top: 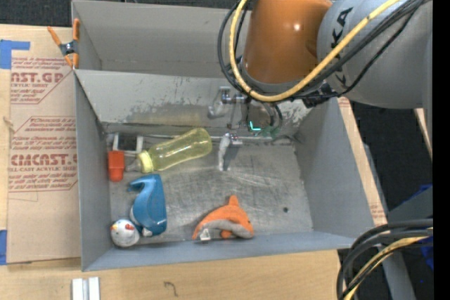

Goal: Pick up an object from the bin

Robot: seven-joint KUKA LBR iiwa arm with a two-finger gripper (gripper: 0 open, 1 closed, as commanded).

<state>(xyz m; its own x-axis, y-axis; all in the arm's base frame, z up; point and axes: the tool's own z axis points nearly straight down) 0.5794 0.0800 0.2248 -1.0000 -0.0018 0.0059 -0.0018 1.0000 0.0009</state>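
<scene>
The arm comes in from the right, and its orange cover hangs over the back half of the grey metal bin. Under it the pincer sits low over the bin's floor, about midway across and toward the back wall. From where I stand I cannot tell how far it is open, or whether it has hold of anything.

The nearest thing is 1 yellow bottle, lying on its side with its wide end just beside the pincer, on its left. 4 more things lie farther off:
- a small orange block by the left wall
- a blue toy in the front left corner
- a white ball just beside the blue toy
- an orange and grey toy at the front wall, well apart from the pincer
</scene>
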